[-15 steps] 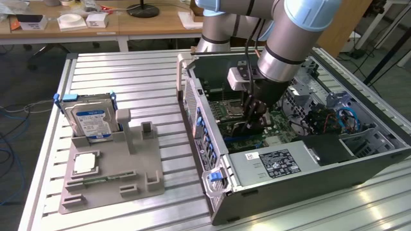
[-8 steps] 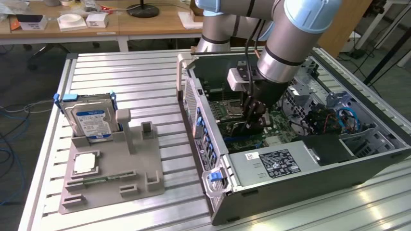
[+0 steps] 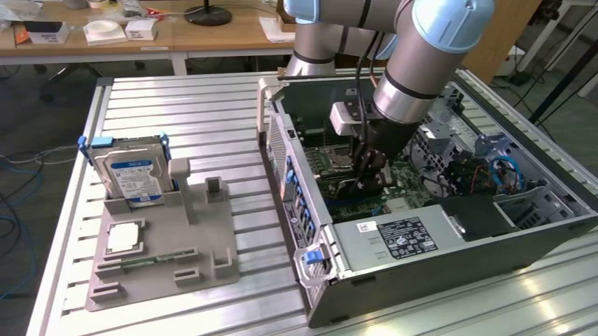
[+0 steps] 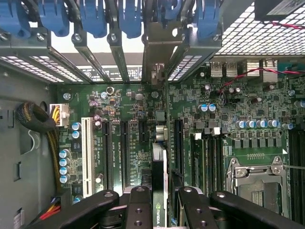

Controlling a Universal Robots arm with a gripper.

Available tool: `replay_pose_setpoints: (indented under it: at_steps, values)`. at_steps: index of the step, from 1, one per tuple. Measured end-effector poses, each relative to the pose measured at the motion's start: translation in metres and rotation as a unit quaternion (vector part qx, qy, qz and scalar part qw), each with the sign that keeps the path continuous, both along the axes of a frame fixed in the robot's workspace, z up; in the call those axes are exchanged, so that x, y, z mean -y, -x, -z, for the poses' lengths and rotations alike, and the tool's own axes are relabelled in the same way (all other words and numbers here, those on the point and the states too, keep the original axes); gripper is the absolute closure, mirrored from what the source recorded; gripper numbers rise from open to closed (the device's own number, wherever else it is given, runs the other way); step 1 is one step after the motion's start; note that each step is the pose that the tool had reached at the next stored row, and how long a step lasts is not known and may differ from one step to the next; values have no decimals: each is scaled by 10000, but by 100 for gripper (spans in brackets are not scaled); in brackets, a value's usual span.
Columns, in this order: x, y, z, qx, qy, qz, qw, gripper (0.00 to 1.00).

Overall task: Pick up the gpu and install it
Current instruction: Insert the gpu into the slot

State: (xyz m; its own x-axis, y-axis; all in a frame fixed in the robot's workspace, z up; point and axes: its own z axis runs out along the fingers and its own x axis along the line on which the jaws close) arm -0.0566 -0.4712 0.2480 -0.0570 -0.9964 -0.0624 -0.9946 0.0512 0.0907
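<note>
Jaws clamped on the gpu [image 4: 159, 191], held edge-down, its long axis running toward the case's rear slots [image 4: 152, 52].

Open computer case [image 3: 393, 241] top; inside, crowded motherboard [image 4: 133, 138], blue slot latches [image 4: 95, 19].

Behind my ribbed silver metal table [image 3: 187, 119] I see long light brown wooden desks [image 3: 215, 35] and a dark grey floor [image 3: 28, 140].

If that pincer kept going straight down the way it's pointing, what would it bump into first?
Probably the green motherboard. The pincer grips the gpu edge-on above a slot there, so the card would likely touch first, though depth is hard to judge.
</note>
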Motion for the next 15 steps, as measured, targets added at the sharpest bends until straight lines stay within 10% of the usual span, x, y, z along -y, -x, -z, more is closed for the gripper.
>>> replay_pose_setpoints:
  at_steps: [15]
  values:
    - [0,0,10,0,2,0,10000,74]
